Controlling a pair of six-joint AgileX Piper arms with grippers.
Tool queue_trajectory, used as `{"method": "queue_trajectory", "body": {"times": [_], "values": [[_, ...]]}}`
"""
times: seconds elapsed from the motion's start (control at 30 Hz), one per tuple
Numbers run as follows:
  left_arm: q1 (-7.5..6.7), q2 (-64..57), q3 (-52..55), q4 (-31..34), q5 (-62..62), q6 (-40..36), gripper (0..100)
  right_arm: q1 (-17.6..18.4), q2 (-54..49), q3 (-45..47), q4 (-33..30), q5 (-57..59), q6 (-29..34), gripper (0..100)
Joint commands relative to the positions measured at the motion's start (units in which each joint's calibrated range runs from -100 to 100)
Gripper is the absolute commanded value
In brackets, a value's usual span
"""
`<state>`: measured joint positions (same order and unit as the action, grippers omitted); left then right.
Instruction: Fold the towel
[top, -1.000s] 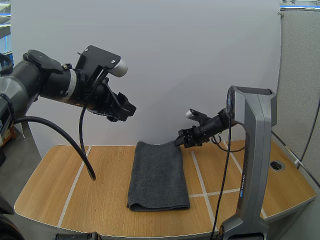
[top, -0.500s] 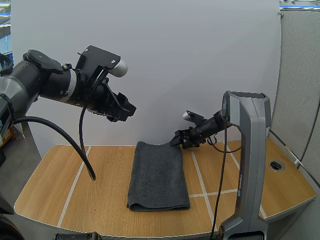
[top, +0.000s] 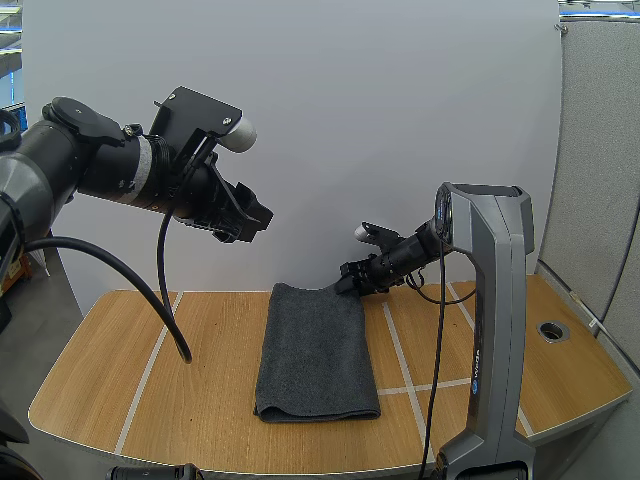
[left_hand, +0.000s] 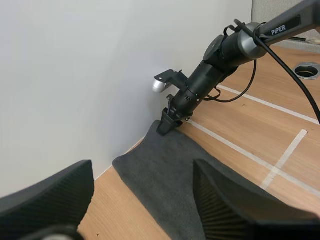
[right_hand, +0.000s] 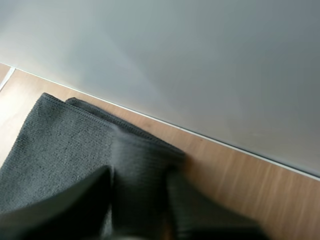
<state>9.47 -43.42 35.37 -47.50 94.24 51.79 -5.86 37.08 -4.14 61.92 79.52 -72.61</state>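
A dark grey towel (top: 318, 350) lies folded into a long strip on the wooden table (top: 100, 380), running from the back wall toward the front edge. My right gripper (top: 345, 287) is down at the towel's far right corner by the wall. In the right wrist view the two fingers of my right gripper (right_hand: 140, 215) straddle a ridge of the towel (right_hand: 65, 145) without pinching it yet. My left gripper (top: 255, 220) hangs high above the table's left half, fingers wide apart and holding nothing. In the left wrist view, my left gripper (left_hand: 142, 200) faces the towel (left_hand: 170, 170) and my right gripper (left_hand: 167, 125).
A grey upright arm stand (top: 495, 330) rises at the front right of the table. A round cable hole (top: 553, 330) sits near the right edge. White tape lines (top: 400, 365) cross the tabletop. Bare wood lies on both sides of the towel.
My right gripper has moved left and down along the back wall onto the towel's far right corner. The left arm and the towel have stayed put.
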Motion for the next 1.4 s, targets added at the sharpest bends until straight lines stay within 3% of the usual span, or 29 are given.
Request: {"method": "queue_trajectory", "body": {"times": [0.0,0.47,0.97,1.37], "values": [[0.05,-0.5,0.1,-1.0,-0.3,-0.6,92,-0.8,-0.2,-0.5,-0.1,-0.8,1.2,0],[0.05,-0.5,0.1,-1.0,-0.3,-0.6,92,-7.3,-4.2,2.4,-8.4,16.0,3.0,0],[-0.18,-6.2,0.1,-1.0,-0.3,-0.6,92,-13.0,-23.4,27.8,-14.9,17.1,-5.4,0],[-5.61,-7.9,0.1,-1.0,-0.3,-0.6,92,-18.2,-33.7,47.5,-15.5,14.7,-12.2,0]]}}
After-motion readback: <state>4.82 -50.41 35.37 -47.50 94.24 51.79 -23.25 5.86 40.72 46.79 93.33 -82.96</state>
